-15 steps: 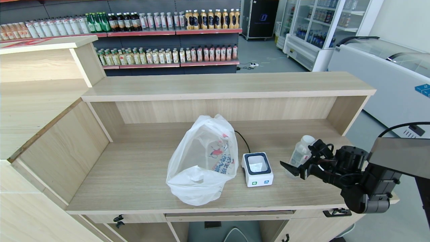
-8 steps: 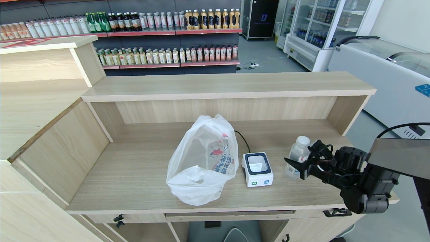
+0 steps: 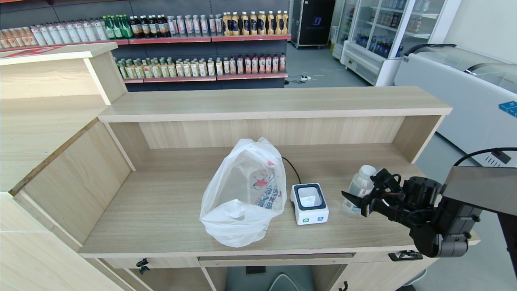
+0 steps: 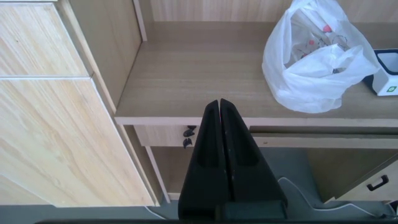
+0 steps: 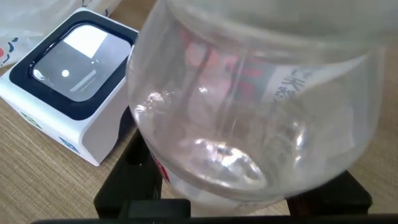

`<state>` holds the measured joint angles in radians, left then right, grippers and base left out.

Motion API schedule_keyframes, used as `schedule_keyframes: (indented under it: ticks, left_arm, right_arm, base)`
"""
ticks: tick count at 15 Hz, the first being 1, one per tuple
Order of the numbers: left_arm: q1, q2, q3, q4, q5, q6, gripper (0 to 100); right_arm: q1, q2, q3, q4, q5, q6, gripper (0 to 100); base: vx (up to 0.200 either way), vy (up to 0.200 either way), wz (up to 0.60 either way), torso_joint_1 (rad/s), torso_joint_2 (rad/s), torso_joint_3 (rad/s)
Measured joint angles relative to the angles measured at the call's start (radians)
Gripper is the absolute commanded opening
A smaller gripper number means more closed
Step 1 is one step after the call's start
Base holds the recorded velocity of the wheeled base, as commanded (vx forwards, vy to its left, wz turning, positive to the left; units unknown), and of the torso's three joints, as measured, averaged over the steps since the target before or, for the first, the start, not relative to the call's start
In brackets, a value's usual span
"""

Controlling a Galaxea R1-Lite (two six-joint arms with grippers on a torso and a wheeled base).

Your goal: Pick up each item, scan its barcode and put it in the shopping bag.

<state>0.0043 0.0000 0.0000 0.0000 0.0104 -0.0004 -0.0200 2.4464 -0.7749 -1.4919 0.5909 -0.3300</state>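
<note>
Bottle (image 3: 360, 185), clear with white cap, upright in right pincer (image 3: 358, 195).

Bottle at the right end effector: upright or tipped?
Upright. In the head view the bottle stands upright, cap on top, gripped in the right end effector.

Bottle (image 3: 360, 184) partly behind right gripper (image 3: 362, 186)

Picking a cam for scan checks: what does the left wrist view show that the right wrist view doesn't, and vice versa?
Left wrist: the left gripper, shut, out in front of the counter; a drawer handle under its front edge.
Right wrist: a clear bottle held in the right gripper, close up; the glass window on top of the scanner.
Both: the scanner, the shopping bag, the wooden counter top.
</note>
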Motion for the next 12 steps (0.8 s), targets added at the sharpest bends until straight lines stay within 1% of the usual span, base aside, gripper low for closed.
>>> schedule_keyframes:
  ticks: [3,4,6,8,10,11,12]
  left_arm:
    - [0.0,0.0,0.0,0.0,0.0,0.0,0]
    - [0.0,0.0,0.0,0.0,0.0,0.0,0]
    - [0.0,0.0,0.0,0.0,0.0,0.0,0]
    - [0.0,0.0,0.0,0.0,0.0,0.0,0]
    - [0.0,0.0,0.0,0.0,0.0,0.0,0]
    - [0.0,0.0,0.0,0.0,0.0,0.0,0]
    - [0.0,0.0,0.0,0.0,0.0,0.0,0]
  right_arm:
    - [-0.004,-0.074,-0.003,0.064,-0.026,0.084,0]
    - [-0.004,-0.129,-0.004,0.132,-0.03,0.119,0]
    - [-0.006,-0.271,-0.02,0.332,-0.033,0.216,0]
    - [-0.014,-0.446,-0.074,0.608,-0.031,0.365,0]
    - [-0.01,-0.615,-0.194,0.899,-0.008,0.584,0]
    - [0.005,-0.686,-0.259,1.019,0.015,0.674,0]
    - [0.027,-0.75,-0.304,1.098,0.046,0.717,0]
  base:
    - [0.0,0.0,0.0,0.0,0.0,0.0]
    - [0.0,0.0,0.0,0.0,0.0,0.0]
    - [0.0,0.0,0.0,0.0,0.0,0.0]
    - [0.0,0.0,0.0,0.0,0.0,0.0]
    - [0.0,0.0,0.0,0.0,0.0,0.0]
    - [0.0,0.0,0.0,0.0,0.0,0.0]
    - [0.0,0.0,0.0,0.0,0.0,0.0]
